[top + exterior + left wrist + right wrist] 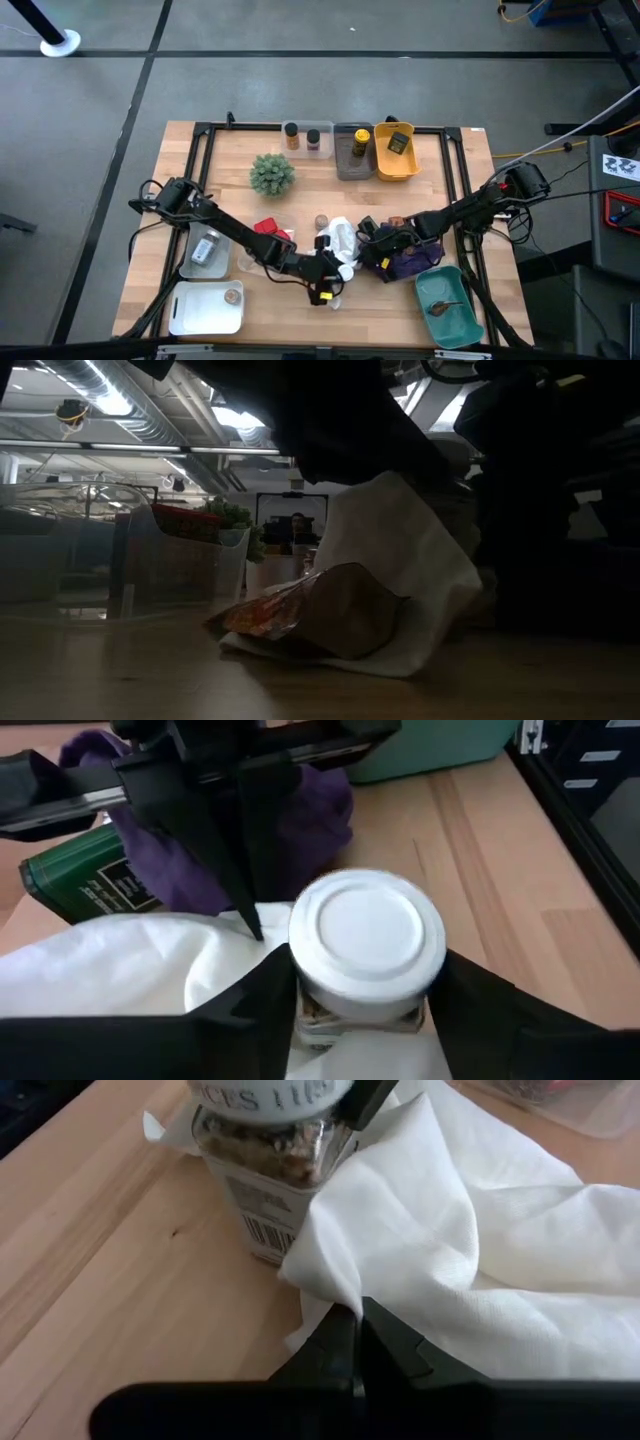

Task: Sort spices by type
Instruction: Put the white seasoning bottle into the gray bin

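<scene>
A glass spice jar (367,945) with a white cap stands near the table's front middle, beside a white cloth (340,243). My left gripper (333,275) reaches in from the left and is shut on the jar. My right gripper (357,1325) comes from the right and is shut on the white cloth, which rises like a tent (395,530) under it. An orange-red foil packet (315,610) lies at the cloth's foot. A green tin (85,880) lies by the purple cloth (408,263). My left gripper pinches the jar's white cap, one finger on each side. The fingers (262,1005) slant down from the table's left. The jar stands about upright, its base (262,1245) on the wood. My right gripper pinches a raised fold of the white cloth (345,1285) at its fingertips, slanting down from the table's right. One layer or several, I cannot tell. The cloth is drawn up under the fingers (250,910), and its lower part (420,640) lies on the table.
A teal tray (450,310) sits front right, and a white tray (200,312) with a brown disc front left. A clear box (190,262) holds a jar. A red tin (268,229), a green plant (272,173), two jars (291,135), a grey bin (340,165) and a yellow bin (395,170) stand farther back.
</scene>
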